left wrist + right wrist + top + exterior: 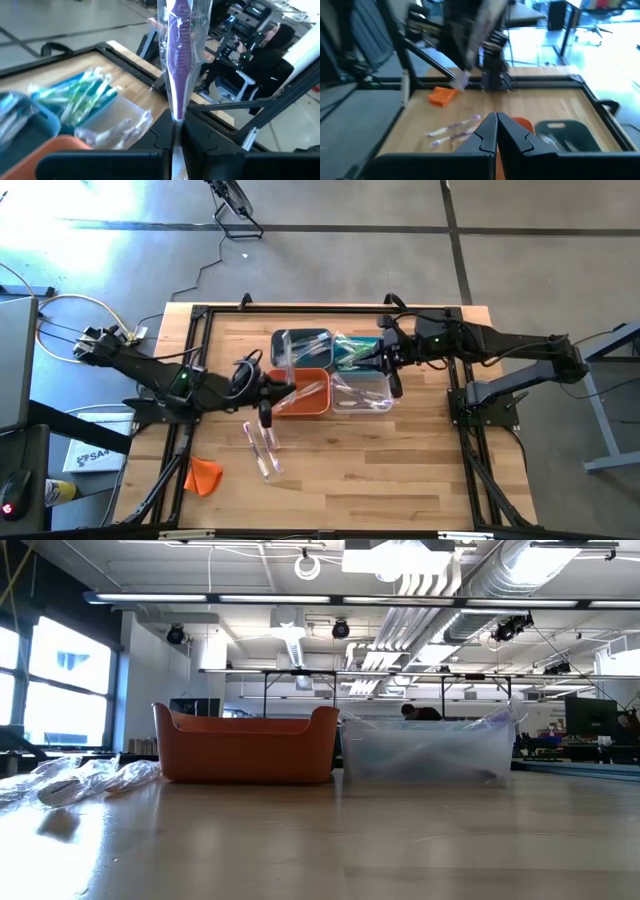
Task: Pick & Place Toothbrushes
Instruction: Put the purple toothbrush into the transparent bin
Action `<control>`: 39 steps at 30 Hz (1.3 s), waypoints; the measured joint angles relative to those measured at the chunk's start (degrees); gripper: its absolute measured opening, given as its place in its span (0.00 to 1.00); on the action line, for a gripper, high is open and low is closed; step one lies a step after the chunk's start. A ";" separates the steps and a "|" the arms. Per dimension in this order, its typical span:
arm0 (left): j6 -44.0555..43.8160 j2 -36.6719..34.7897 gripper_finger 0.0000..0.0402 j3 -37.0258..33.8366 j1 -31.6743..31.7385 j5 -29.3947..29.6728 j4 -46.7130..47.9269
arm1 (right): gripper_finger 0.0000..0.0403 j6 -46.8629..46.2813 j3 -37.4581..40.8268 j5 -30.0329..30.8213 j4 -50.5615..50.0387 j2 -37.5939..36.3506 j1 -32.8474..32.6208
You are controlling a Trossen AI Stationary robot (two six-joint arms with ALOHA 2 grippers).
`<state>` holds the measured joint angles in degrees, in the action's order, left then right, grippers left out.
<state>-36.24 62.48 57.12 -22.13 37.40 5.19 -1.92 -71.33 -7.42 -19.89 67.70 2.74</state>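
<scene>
From above, the left claw [283,385] is hovering at the orange bin's [312,406] near edge, pinching a wrapped toothbrush [281,358]; the right claw [381,352], pressed together and empty, is hanging over the teal bin [352,358]. More toothbrushes [261,448] are lying beside the left claw. The left wrist view is showing the purple-handled brush [178,55] standing up from the clamped fingers [197,150].

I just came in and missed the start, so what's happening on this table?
The robot is sorting wrapped toothbrushes into bins. The left gripper is shut on a purple toothbrush in a clear wrapper, holding it up beside the orange bin. The right gripper is shut and empty, above the teal bin and clear bin. A few loose toothbrushes lie on the table, near an orange cloth lump.
</scene>
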 joint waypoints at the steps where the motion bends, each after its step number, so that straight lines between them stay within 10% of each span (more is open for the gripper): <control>1: 1.28 0.16 0.04 0.00 0.73 -1.05 -0.88 | 0.01 -0.01 0.00 -0.71 0.62 0.13 -0.01; 12: 3.04 0.72 0.04 0.00 6.12 -6.85 -2.16 | 0.04 -6.88 -0.02 -1.52 12.92 3.21 -0.85; 28: 6.09 8.38 0.04 0.04 6.38 -8.57 -8.15 | 0.50 -16.18 0.00 -5.81 22.32 12.91 -0.89; 39: 6.32 10.80 0.04 0.05 6.38 -10.39 -10.21 | 0.55 -17.87 0.02 -10.54 27.36 16.39 -0.89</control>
<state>-29.92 73.28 57.18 -15.75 27.02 -5.02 -19.78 -71.31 -17.96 7.47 84.09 1.85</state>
